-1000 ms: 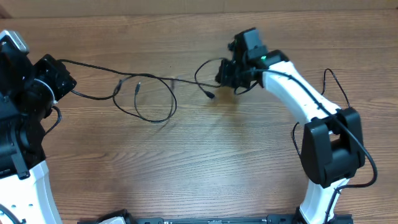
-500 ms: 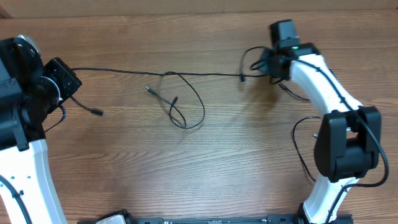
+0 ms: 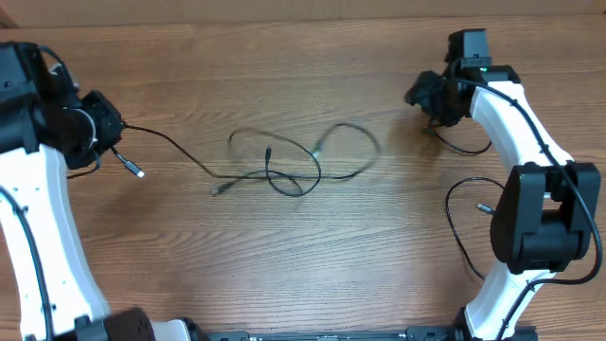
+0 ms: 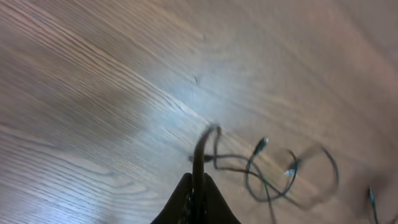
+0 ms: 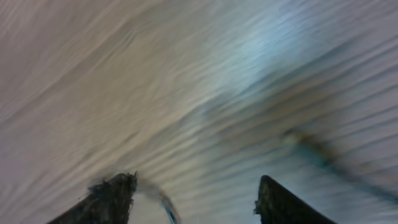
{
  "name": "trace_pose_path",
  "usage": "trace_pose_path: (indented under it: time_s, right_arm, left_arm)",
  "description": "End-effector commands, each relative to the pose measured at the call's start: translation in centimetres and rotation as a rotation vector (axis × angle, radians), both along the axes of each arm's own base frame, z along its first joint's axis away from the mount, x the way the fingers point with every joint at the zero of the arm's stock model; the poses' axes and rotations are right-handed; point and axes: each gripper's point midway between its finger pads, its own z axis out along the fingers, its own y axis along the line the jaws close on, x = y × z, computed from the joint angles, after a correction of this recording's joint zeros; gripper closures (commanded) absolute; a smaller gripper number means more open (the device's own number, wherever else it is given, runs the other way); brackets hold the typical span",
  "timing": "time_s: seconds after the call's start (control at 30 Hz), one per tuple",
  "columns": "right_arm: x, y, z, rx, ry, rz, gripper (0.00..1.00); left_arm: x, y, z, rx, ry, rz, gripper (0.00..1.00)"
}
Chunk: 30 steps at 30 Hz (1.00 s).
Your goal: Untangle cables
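The cables (image 3: 269,172) lie in slack loops in the middle of the wooden table (image 3: 331,275), with one end running to the left hand (image 4: 198,190), which is clamped shut on it. The right hand (image 5: 194,190) stands open and empty (half a second ago it held the cables taut, and they have since dropped).
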Motion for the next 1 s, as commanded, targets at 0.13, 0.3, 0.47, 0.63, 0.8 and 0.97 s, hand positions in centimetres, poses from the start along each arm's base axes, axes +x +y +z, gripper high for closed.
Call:
trace_pose_path:
  time_s: [0.13, 0.3, 0.47, 0.63, 0.8, 0.97]
  right_arm:
    - [-3.5, 7.4, -0.4, 0.123, 0.080, 0.241, 0.32]
    - [-5.5, 10.2, -0.7, 0.117, 0.127, 0.316, 0.28]
    - [-7.0, 13.8, -0.6, 0.124, 0.121, 0.437, 0.28]
    - [-8.1, 17.0, -0.4, 0.124, 0.102, 0.511, 0.29]
    - [-9.2, 19.8, -0.2, 0.121, 0.083, 0.580, 0.36]
    - [-10.0, 22.0, -0.2, 0.125, 0.057, 0.627, 0.46]
  left_arm:
    - [2.0, -3.6, -3.4, -0.098, 0.083, -0.218, 0.96]
    - [2.7, -5.2, -6.4, -0.119, 0.163, -0.281, 0.96]
    - [2.9, -7.1, -9.4, -0.140, 0.248, -0.347, 0.96]
    - [2.8, -9.2, -12.6, -0.154, 0.337, -0.434, 0.96]
    - [2.3, -11.2, -16.0, -0.173, 0.436, -0.501, 0.96]
    - [2.0, -12.7, -19.3, -0.190, 0.528, -0.539, 0.96]
